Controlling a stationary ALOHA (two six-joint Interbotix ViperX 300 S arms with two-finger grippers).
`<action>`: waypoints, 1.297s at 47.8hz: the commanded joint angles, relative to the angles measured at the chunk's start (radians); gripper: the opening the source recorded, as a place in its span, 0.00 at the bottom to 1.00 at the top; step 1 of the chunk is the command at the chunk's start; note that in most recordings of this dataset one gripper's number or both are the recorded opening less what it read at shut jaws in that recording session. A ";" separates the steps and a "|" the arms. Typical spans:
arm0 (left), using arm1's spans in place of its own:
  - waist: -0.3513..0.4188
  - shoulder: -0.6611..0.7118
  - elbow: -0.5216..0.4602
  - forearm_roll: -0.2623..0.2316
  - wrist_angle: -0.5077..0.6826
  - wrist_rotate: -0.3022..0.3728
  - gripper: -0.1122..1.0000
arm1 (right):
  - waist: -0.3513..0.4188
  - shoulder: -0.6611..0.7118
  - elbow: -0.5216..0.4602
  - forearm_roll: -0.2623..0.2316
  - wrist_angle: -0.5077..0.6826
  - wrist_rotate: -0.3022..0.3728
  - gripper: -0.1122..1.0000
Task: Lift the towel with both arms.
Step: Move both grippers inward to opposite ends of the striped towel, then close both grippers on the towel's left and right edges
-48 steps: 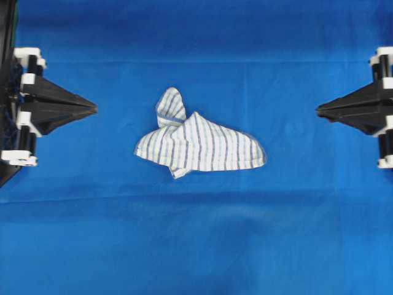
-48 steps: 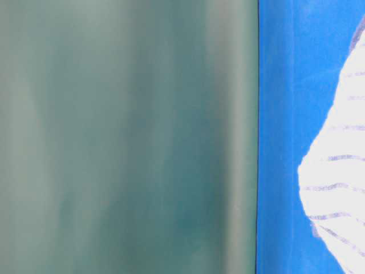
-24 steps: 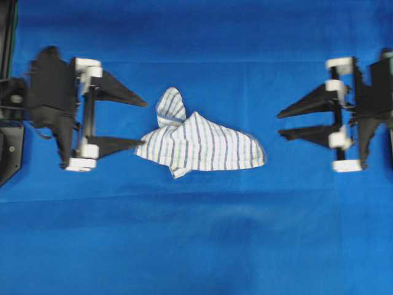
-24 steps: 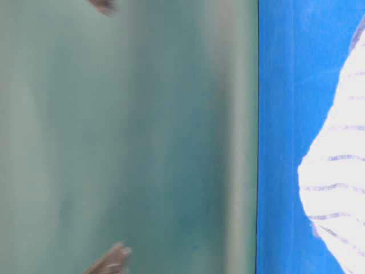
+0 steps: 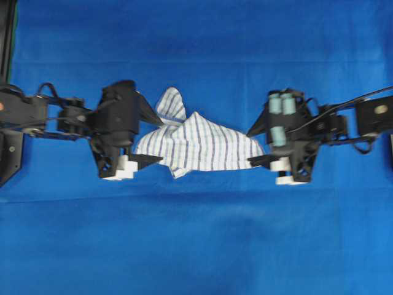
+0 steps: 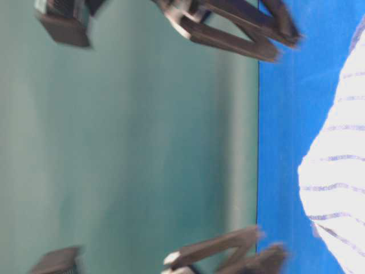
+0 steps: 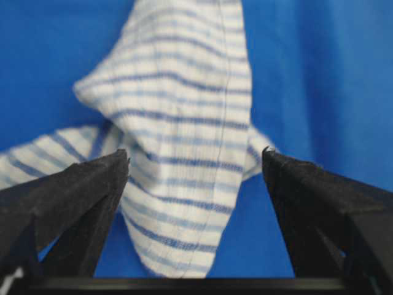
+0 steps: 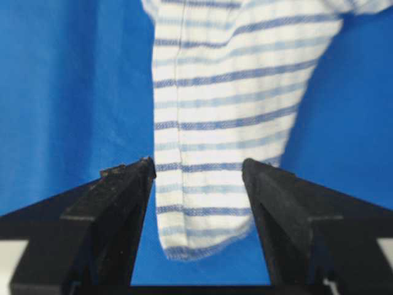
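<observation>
The towel [image 5: 196, 144], white with thin blue and grey stripes, lies crumpled on the blue tablecloth [image 5: 196, 246] at mid-table. My left gripper [image 5: 158, 140] is open at its left end, one finger on each side of the cloth's folded corner. In the left wrist view the towel [image 7: 178, 92] runs down between the spread jaws of the left gripper [image 7: 195, 153], untouched. My right gripper [image 5: 250, 147] is open around the right end. The right wrist view shows the towel's rounded edge [image 8: 233, 92] inside the gap of the right gripper [image 8: 198, 165].
In the table-level view the towel [image 6: 336, 171] fills the right edge. Blurred black fingers [image 6: 239, 43] enter at the top, more fingers [image 6: 217, 245] at the bottom, before a green backdrop [image 6: 125, 142]. A dark frame edge [image 5: 6, 37] borders the table's left.
Both arms have swept in from the table's sides to the towel's two ends. Both grippers went from shut to open. The towel has not moved.
</observation>
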 commanded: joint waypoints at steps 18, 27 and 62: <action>-0.002 0.238 -0.035 0.000 -0.080 0.000 0.92 | 0.008 0.230 -0.098 0.015 -0.055 0.017 0.67; -0.002 0.310 -0.043 -0.002 -0.100 -0.002 0.92 | 0.009 0.285 -0.114 0.015 -0.081 0.038 0.67; -0.005 0.262 -0.086 -0.002 0.109 -0.014 0.16 | 0.005 0.250 -0.124 0.005 -0.052 0.035 0.14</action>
